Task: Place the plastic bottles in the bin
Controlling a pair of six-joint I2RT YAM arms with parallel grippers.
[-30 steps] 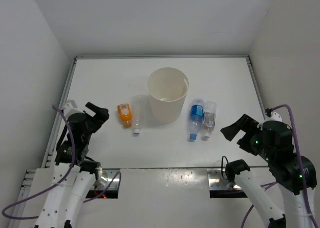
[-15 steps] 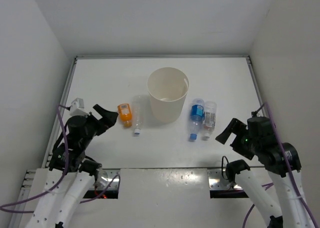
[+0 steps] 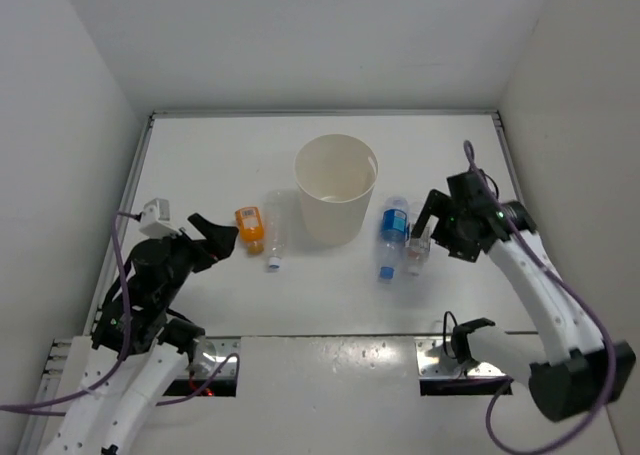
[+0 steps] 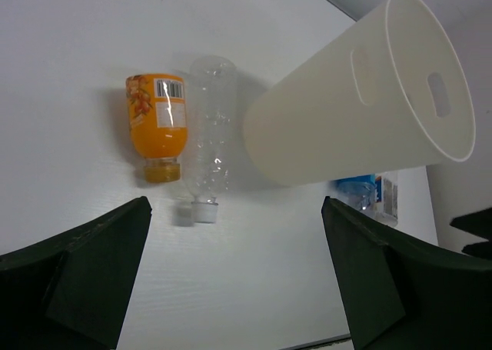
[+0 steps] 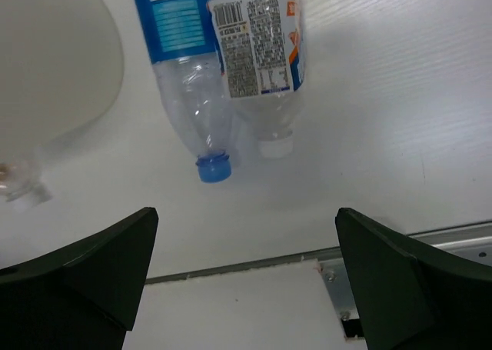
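Cream tapered bin (image 3: 335, 220) upright | clear bottle (image 4: 209, 150) crinkled | orange bottle (image 4: 157, 127) squat

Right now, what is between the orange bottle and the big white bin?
A clear bottle with a white cap lies there on its side, shown in the top and left wrist views.

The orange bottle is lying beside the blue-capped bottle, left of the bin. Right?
No, the neighbour is wrong. The orange bottle lies left of the bin, beside a clear bottle with a white cap. The left wrist view shows it.
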